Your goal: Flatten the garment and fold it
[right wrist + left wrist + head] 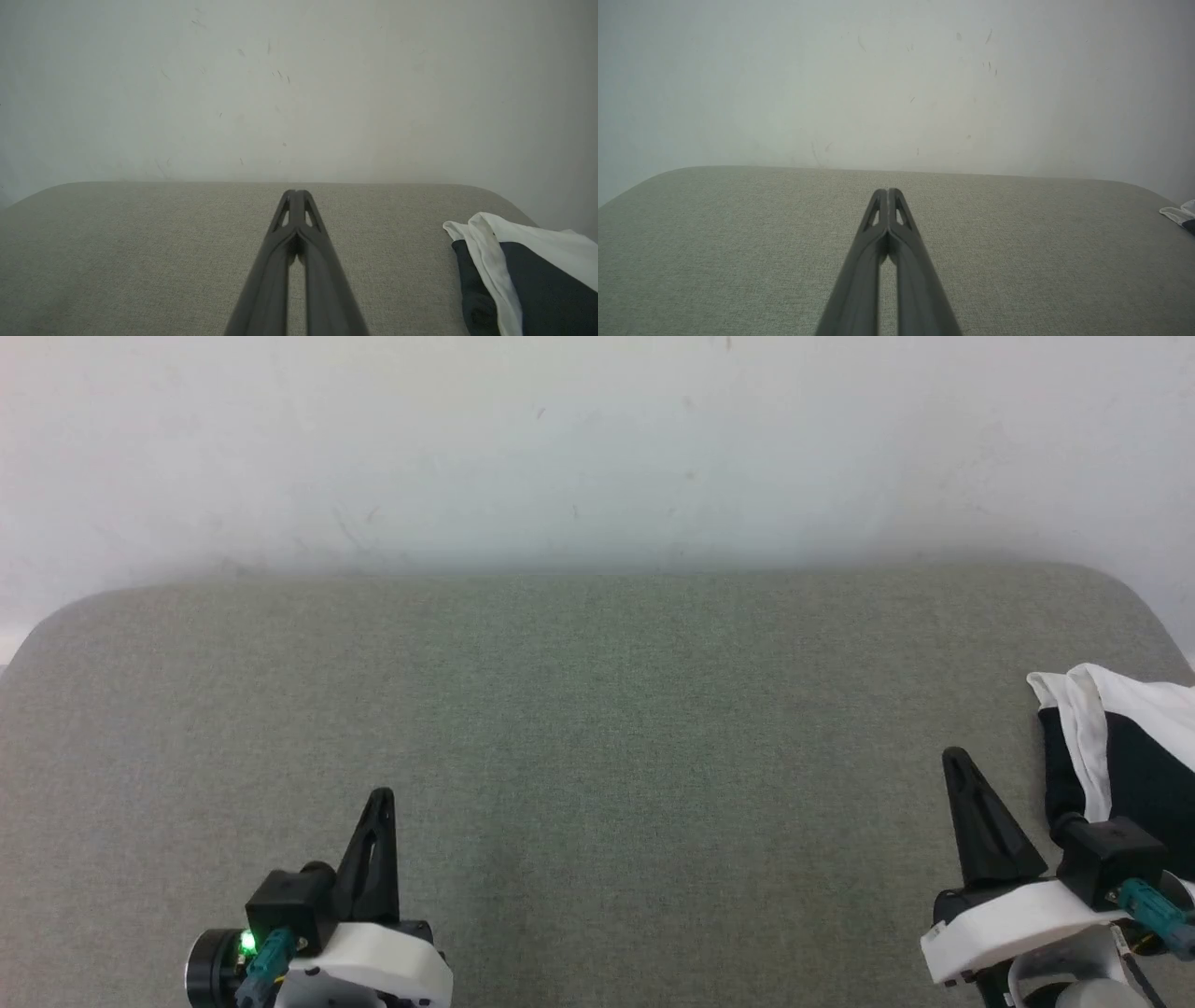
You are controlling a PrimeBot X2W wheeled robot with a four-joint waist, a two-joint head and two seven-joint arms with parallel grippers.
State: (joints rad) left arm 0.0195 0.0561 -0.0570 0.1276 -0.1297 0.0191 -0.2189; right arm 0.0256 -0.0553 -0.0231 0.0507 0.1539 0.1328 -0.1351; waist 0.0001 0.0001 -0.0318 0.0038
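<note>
Closed tight, the right gripper point(954, 756) presses its two dark fingers into a single point with nothing between them. It sits at the lower right of the head view, just beside the garment point(1134, 747) but apart from it, and a strip of bare surface shows between the fingertip and the cloth. Lower down, the black block on that wrist overlaps the dark fabric, and I cannot tell whether they touch.

The garment lies bunched at the right edge of the padded surface point(597, 709), cut off by the frame. A white fold runs over the top and down its left side, with black fabric beneath and beside it. In the right wrist view the heap sits at the lower right, to the right of the fingers, with a white band draped across dark cloth.

The left gripper point(381, 795) is closed as well and holds nothing. In its wrist view the fingers meet at the tips, with a slim slit between them lower down. It sits at the lower left of the head view, well apart from the garment — only a small white corner of cloth shows at the far right edge of the left wrist view. A green light point(247, 943) glows on that wrist.

The padded surface is grey-green woven cloth with rounded far corners. Behind it stands a pale wall point(597, 448) with a few faint scuffs.
</note>
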